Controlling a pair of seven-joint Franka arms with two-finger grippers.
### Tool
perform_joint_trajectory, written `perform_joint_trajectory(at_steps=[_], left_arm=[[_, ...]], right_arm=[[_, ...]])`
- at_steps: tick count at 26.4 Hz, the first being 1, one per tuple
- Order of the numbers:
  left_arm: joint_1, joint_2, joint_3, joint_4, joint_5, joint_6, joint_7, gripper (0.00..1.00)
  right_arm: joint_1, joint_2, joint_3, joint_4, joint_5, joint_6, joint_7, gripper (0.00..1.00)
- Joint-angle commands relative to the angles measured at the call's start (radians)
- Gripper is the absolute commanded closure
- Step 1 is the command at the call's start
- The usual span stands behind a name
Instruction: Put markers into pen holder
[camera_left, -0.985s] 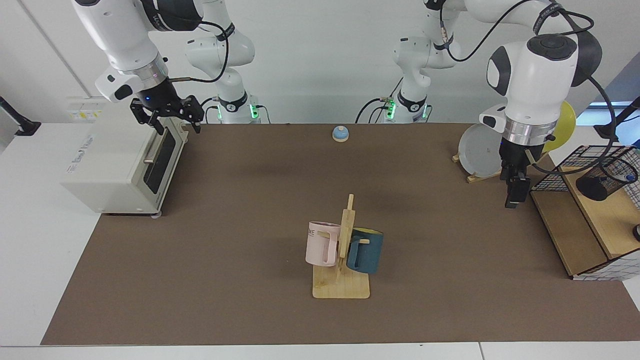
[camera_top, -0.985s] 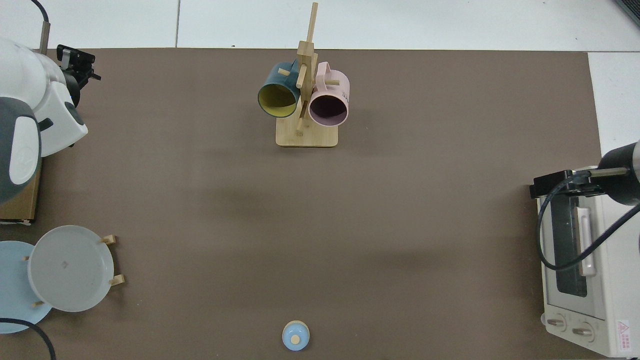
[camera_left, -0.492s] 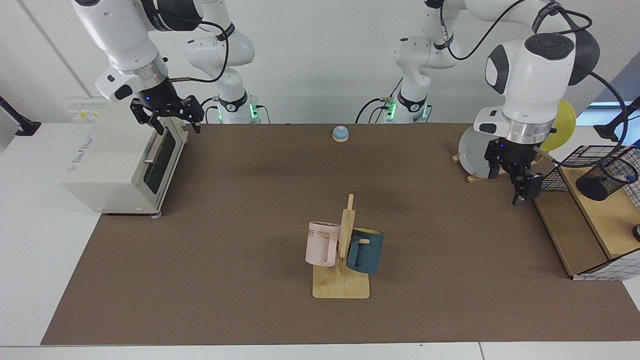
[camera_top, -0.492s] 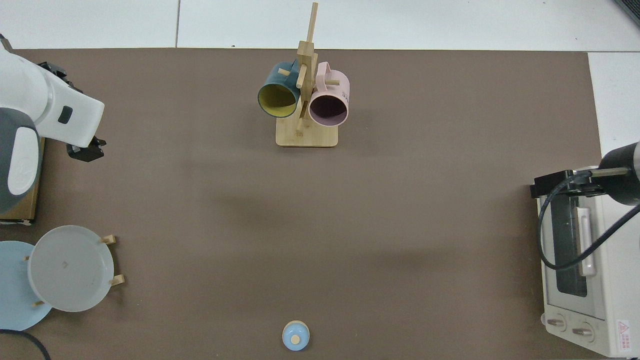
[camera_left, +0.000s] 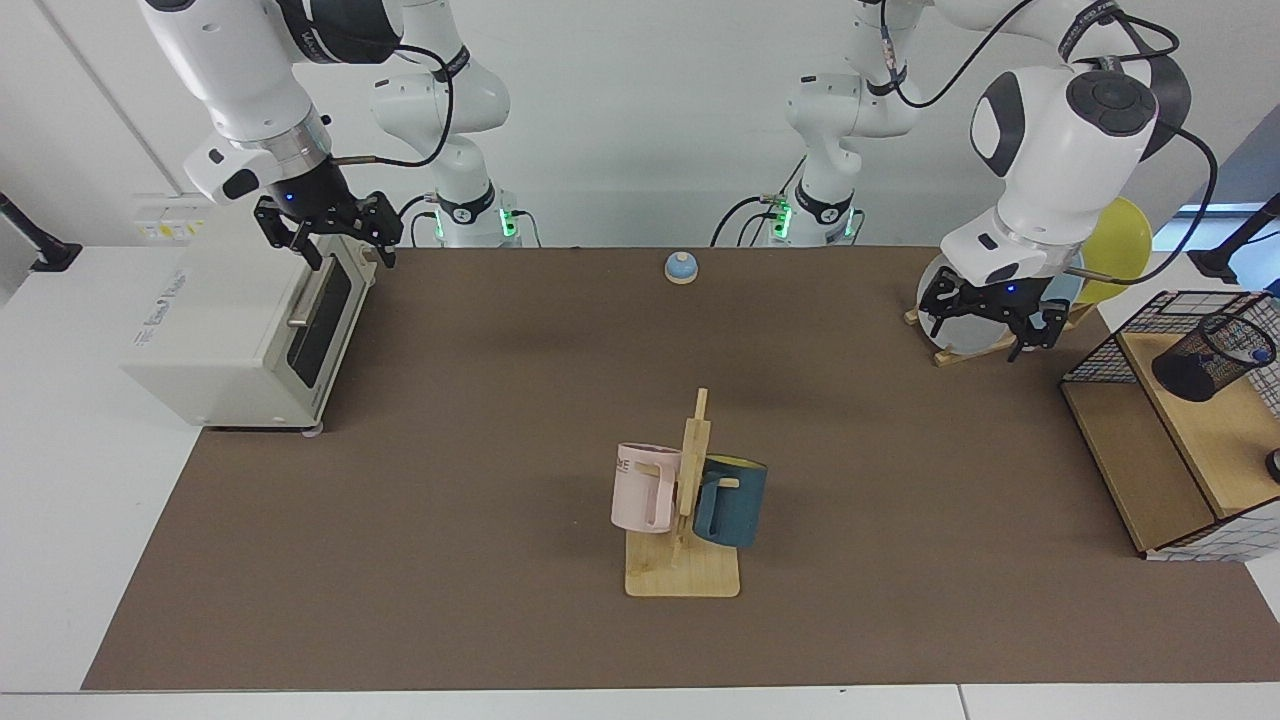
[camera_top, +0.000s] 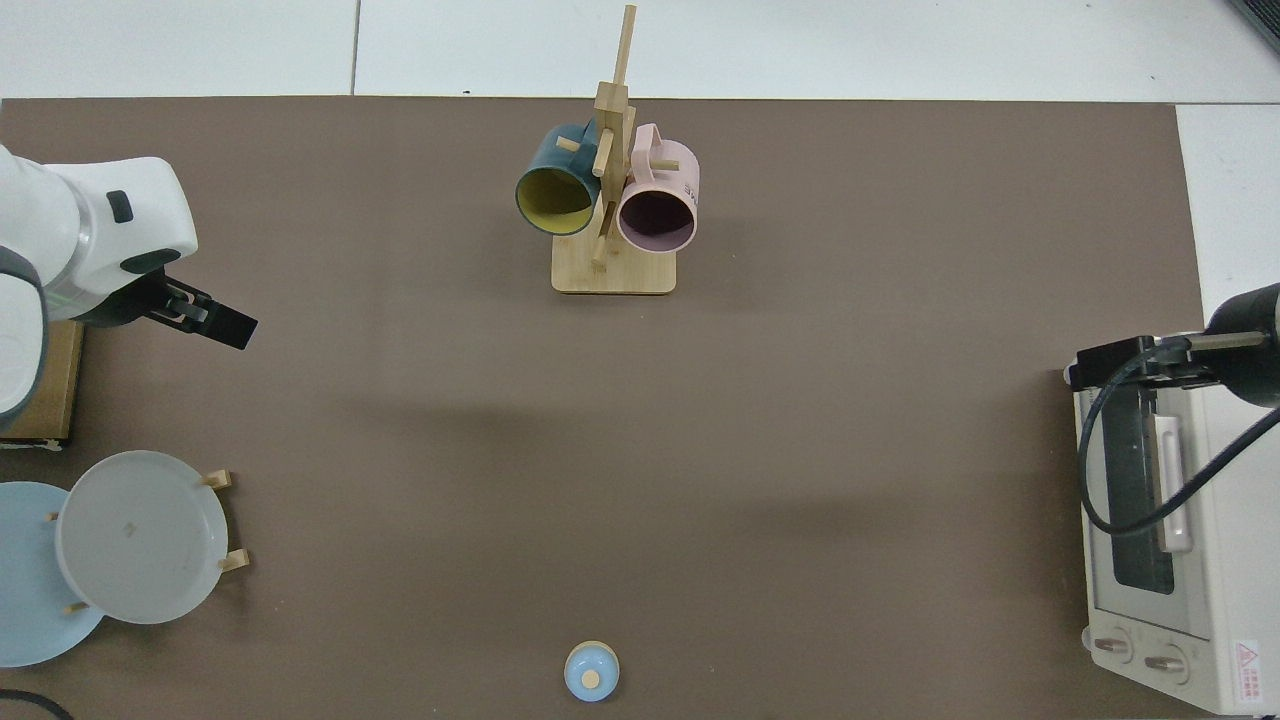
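Poking out of the one black mesh pen holder (camera_left: 1210, 356) is a single marker (camera_left: 1261, 354), blue cap showing at its rim. That pen holder sits tilted on the wooden shelf (camera_left: 1200, 440), inside the wire basket (camera_left: 1105, 358). Nearest to it, the left gripper (camera_left: 985, 335) hangs empty with fingers spread wide, before three plates (camera_top: 140, 535). Farther off stand two mugs (camera_left: 690, 495), one bell (camera_left: 681, 267), and one toaster oven (camera_left: 240, 330), where the right gripper (camera_left: 335, 245) waits, also spread wide.
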Motion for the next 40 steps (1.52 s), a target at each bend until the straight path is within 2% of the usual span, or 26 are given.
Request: perform_joint_trajectory(at_steps=[1, 7, 13, 21, 40], left_arm=[[0.009, -0.032, 0.003, -0.030, -0.049, -0.018, -0.098, 0.00], [0.042, -0.057, -0.017, -0.010, -0.081, -0.018, -0.127, 0.00], [0.095, -0.120, -0.081, -0.007, -0.083, -0.088, -0.296, 0.00], [0.092, -0.169, -0.072, -0.047, -0.080, -0.148, -0.343, 0.00], [0.080, -0.147, -0.072, -0.047, -0.069, -0.132, -0.326, 0.00]], right_arm=[[-0.010, -0.010, 0.007, -0.012, -0.023, 0.027, 0.003, 0.00], [-0.010, -0.008, 0.009, -0.010, -0.020, 0.027, 0.005, 0.00], [0.000, -0.008, 0.009, -0.010, -0.032, 0.027, 0.006, 0.00], [-0.007, -0.007, 0.007, -0.010, -0.034, 0.031, 0.006, 0.00], [0.000, -0.005, 0.007, -0.010, -0.012, 0.050, 0.012, 0.00]])
